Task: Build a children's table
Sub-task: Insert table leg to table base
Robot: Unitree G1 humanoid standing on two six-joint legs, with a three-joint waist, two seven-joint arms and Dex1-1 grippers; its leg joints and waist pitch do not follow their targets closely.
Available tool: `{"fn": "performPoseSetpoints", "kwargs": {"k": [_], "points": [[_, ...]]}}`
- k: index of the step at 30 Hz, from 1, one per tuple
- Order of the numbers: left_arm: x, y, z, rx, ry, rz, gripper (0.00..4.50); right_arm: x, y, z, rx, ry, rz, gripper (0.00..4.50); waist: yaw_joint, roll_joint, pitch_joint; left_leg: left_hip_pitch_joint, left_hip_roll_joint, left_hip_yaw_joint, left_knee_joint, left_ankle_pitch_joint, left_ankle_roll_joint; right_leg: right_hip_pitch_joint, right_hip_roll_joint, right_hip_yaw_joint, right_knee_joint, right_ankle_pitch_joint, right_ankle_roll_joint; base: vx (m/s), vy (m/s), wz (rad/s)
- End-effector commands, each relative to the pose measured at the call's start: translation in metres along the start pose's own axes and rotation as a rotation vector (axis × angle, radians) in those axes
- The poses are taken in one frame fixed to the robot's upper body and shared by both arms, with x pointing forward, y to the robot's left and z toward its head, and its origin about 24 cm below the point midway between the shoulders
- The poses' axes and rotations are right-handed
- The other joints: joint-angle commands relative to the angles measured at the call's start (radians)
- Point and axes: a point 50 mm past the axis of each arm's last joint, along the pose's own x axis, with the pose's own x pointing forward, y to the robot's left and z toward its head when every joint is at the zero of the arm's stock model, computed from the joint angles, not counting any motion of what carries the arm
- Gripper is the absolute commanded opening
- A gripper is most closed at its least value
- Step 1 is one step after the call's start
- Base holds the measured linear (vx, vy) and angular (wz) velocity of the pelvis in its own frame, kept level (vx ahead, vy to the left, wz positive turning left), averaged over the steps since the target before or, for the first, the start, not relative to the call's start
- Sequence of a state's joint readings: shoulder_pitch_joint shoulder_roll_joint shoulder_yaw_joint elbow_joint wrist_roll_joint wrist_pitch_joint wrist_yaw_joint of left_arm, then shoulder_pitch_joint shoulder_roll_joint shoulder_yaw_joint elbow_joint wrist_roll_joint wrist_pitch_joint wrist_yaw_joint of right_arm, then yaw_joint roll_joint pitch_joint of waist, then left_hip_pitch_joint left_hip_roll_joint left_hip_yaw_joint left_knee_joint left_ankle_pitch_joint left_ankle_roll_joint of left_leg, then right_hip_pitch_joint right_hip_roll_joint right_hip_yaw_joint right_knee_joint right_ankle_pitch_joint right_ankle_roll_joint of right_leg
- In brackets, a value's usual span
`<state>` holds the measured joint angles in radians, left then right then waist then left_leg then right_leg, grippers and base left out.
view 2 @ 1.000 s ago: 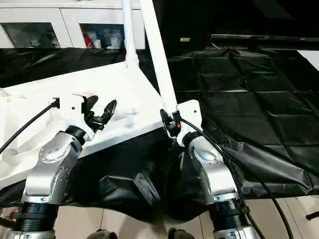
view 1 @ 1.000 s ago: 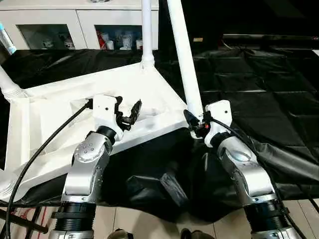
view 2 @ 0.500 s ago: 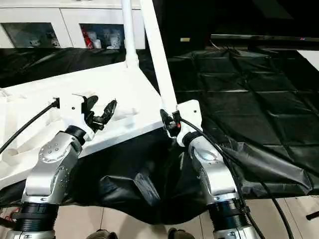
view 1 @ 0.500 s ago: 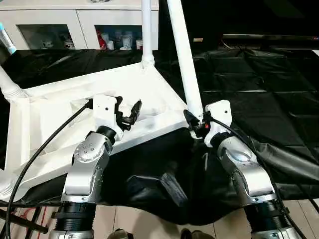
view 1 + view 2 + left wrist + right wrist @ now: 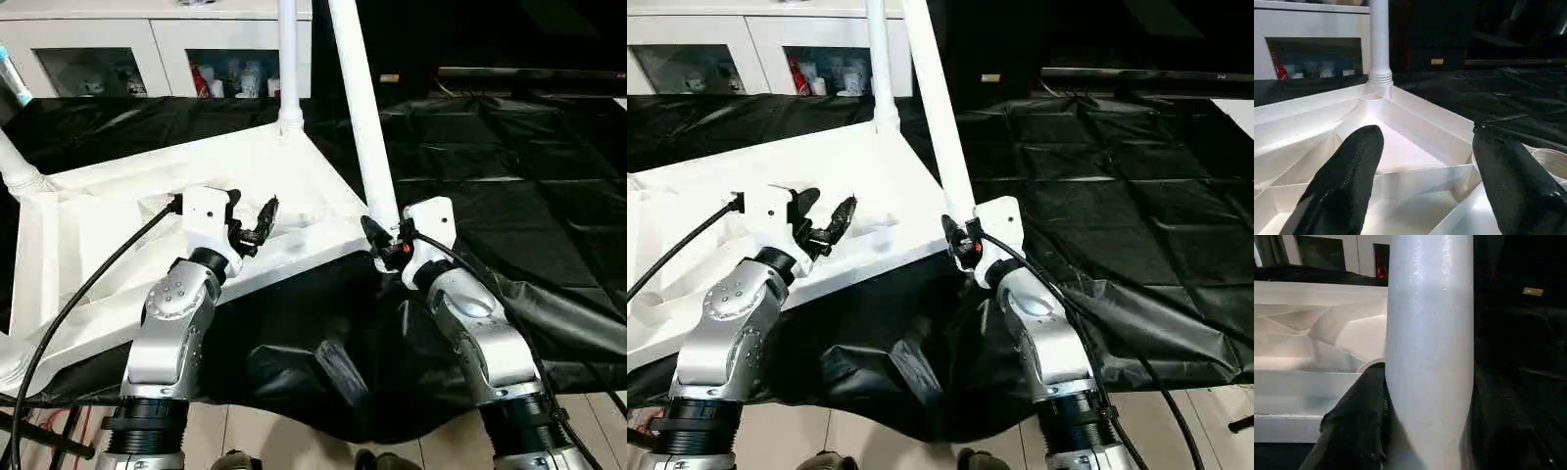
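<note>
Status: table top [image 5: 118, 211] lies upside down on the black sheet [image 5: 509, 166], ribbed underside up, mostly on the left side of the work area. Far-left corner has a leg [image 5: 18, 168] seated in its socket. Left gripper [image 5: 253, 223] hovers over the ribs with its fingers [image 5: 1349, 181] spread wide, holding nothing. Back corner leg [image 5: 289, 59] is in and standing straight. Right gripper [image 5: 384, 243] is clamped on the near-right leg [image 5: 364, 117] at its base, beside the empty corner socket; that leg is held in the air, not seated yet. Fourth corner, near-left, is cut off at the edge, can't tell. Left to do, as I read it: seat this leg, check the fourth, flip the table.
</note>
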<state>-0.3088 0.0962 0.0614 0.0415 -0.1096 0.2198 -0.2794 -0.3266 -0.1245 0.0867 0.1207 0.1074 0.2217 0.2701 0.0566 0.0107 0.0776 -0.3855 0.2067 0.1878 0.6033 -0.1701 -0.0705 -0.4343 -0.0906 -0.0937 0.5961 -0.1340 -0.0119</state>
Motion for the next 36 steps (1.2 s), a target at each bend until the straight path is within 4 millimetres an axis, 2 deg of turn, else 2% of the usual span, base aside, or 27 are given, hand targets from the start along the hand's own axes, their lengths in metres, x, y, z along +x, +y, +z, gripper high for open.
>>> {"fn": "performPoseSetpoints", "kwargs": {"k": [1,36], "points": [[0.001,-0.0021,0.004,0.01,-0.01,-0.005,3.36,-0.0002,-0.0011,0.0033,-0.002,-0.017,-0.001,1.87,0.001,0.001,-0.095,0.011,0.011,-0.007,-0.06,-0.213,0.043,0.066,-0.034,0.042,-0.071,-0.289,-0.122,0.0,0.0,0.0],[0.001,-0.0021,0.004,0.01,-0.01,-0.005,3.36,-0.0002,-0.0011,0.0033,-0.002,-0.017,-0.001,1.87,0.001,0.001,-0.095,0.011,0.011,-0.007,-0.06,-0.211,0.043,0.066,-0.034,0.042,-0.071,-0.289,-0.123,0.0,0.0,0.0]]}}
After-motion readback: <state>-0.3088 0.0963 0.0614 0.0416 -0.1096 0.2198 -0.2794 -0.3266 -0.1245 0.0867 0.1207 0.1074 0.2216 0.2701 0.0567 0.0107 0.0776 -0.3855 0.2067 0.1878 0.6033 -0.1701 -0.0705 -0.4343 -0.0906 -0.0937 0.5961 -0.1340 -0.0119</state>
